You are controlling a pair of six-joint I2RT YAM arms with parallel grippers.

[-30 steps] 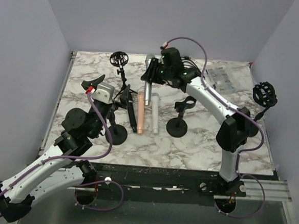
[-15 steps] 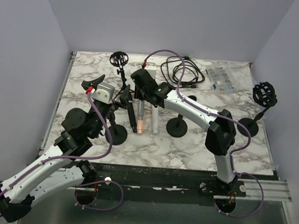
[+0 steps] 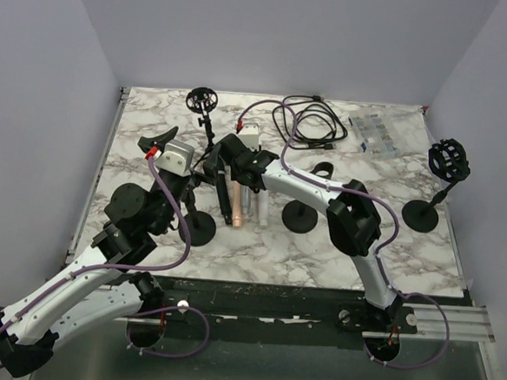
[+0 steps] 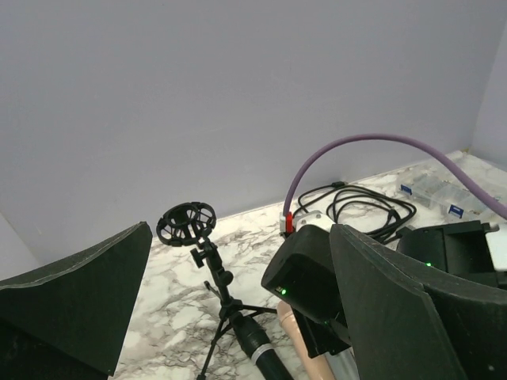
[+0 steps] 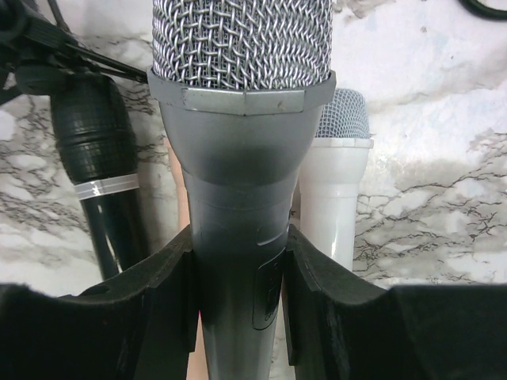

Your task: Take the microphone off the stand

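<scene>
On the marble table (image 3: 389, 243), the right arm (image 3: 306, 187) stretches across and past the round-based stand (image 3: 300, 216), whose clip looks empty. Just left of that stand, the right gripper (image 5: 238, 265) is clamped on the grey mic (image 5: 238, 182), its fingers pinching the barrel below the mesh head. The mic lies over a pink mic (image 3: 231, 208), with a white mic (image 5: 337, 182) on its stand side and a black mic (image 5: 93, 150) on the side away from the stand. Farther left of the stand, the left gripper (image 4: 242, 269) hovers with its jaws wide apart, holding nothing. The mic looks rigid, metal-bodied and top-heavy, its smooth barrel likely slippery and its grille easy to dent. The barrel just under the collar seems the place to grip, never the mesh.
</scene>
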